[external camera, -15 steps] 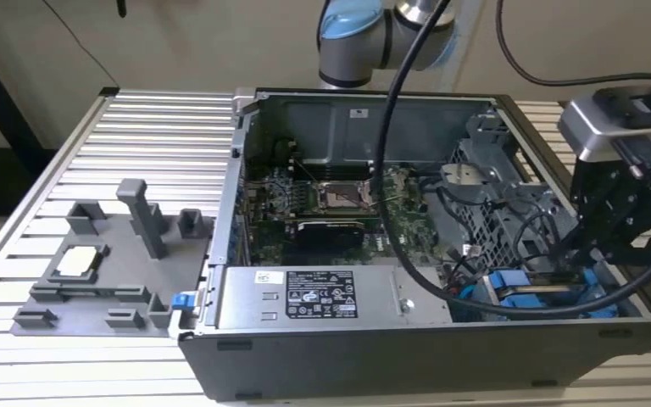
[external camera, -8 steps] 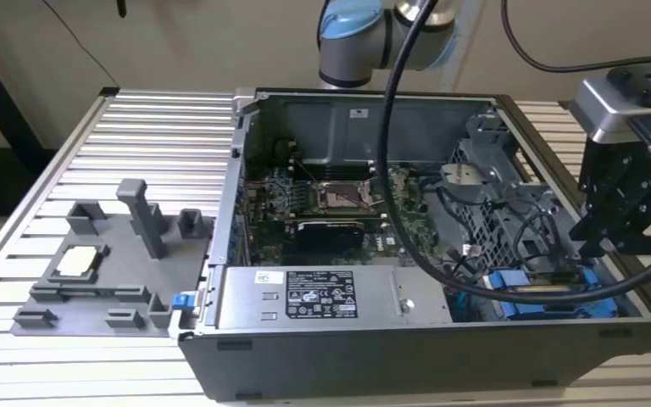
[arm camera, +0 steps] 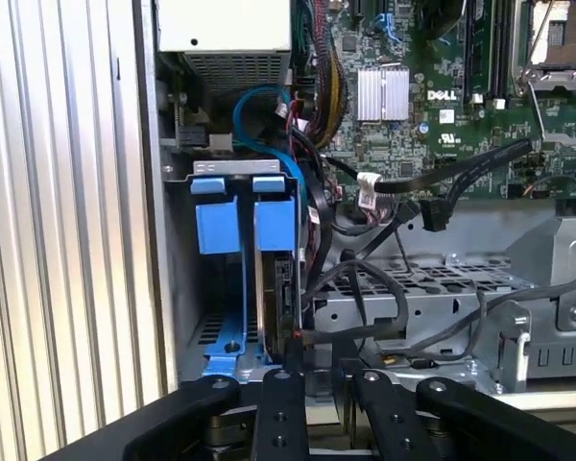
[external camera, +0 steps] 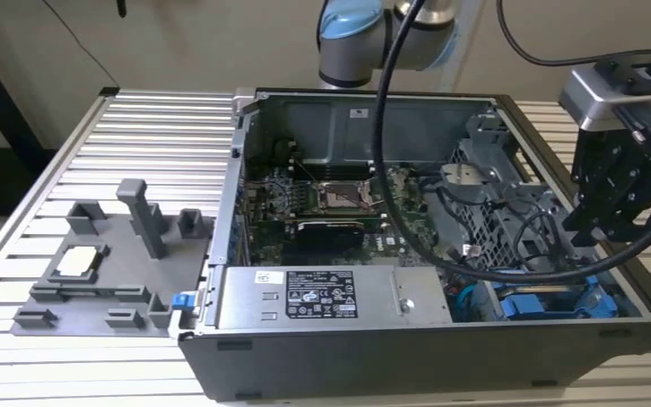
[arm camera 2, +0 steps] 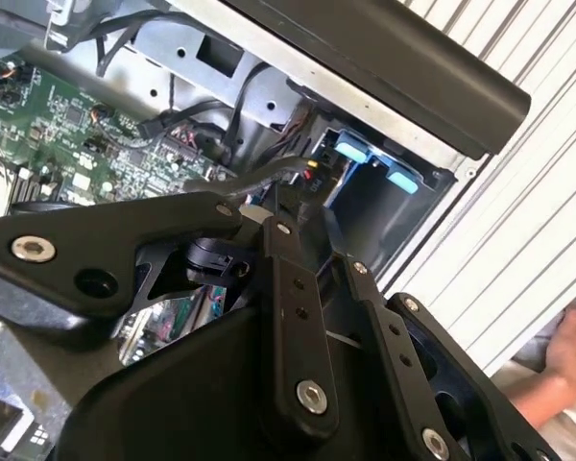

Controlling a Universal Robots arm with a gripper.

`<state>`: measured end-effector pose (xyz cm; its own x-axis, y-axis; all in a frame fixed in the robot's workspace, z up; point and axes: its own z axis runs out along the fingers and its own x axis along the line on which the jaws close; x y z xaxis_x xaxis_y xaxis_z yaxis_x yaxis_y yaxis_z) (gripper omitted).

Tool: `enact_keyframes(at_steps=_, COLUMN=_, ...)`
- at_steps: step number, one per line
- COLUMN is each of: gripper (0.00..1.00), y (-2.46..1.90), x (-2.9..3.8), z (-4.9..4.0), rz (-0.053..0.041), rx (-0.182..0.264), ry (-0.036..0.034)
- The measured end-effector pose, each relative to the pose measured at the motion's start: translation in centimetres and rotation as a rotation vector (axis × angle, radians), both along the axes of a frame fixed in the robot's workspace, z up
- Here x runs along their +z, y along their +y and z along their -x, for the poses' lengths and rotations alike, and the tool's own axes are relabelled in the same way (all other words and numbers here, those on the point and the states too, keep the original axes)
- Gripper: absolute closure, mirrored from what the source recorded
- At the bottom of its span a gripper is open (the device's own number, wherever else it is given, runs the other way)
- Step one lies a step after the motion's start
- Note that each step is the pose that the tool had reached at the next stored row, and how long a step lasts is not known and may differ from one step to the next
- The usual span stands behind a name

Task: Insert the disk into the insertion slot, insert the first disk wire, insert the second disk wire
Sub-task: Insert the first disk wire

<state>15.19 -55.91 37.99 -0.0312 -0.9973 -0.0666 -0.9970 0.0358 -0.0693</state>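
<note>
Ribbed metal tabletop (external camera: 133, 127) carries the opened computer case (external camera: 416, 356). My gripper (external camera: 592, 237) hangs at the exterior view's right above the insertion slot (arm camera: 184, 288), where the disk (arm camera: 276, 279) sits on edge; my jaws are part open.

Blue plastic on the disk (arm camera: 275, 252); matt grey sheet-metal insertion slot (arm camera: 180, 288).

One computer case (external camera: 416, 356) is standing on the surface (external camera: 133, 144), housing one motherboard (external camera: 260, 199), one power-supply box (external camera: 325, 297) and one perforated cage (arm camera: 432, 288). One disk (arm camera: 280, 288) is sitting in the one insertion slot (arm camera: 221, 288), where two blue tabs (arm camera: 216, 226) are showing; one grey fixture (external camera: 133, 280) is lying alongside.
</note>
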Motion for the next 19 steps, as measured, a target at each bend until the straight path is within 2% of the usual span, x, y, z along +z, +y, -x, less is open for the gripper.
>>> enact_keyframes(at_steps=2, gripper=0.73, y=0.48, x=0.0, z=0.05, rz=0.0, rx=0.0, ry=0.0)
enact_keyframes(at_steps=6, gripper=0.73, y=1.73, x=0.0, z=0.15, rz=0.0, rx=0.0, ry=0.0)
enact_keyframes(at_steps=13, gripper=0.73, y=4.36, x=-0.01, z=0.23, rz=-0.0001, rx=0.0, ry=0.0)
enact_keyframes(at_steps=14, gripper=0.73, y=4.57, x=-0.01, z=0.24, rz=-0.0003, rx=-0.001, ry=0.0)
enact_keyframes(at_steps=15, gripper=0.73, y=4.6, x=0.0, z=0.28, rz=0.0, rx=0.0, ry=0.0)
enact_keyframes(at_steps=19, gripper=0.73, y=4.53, x=-0.01, z=1.09, rz=-0.0013, rx=0.0, ry=-0.0028)
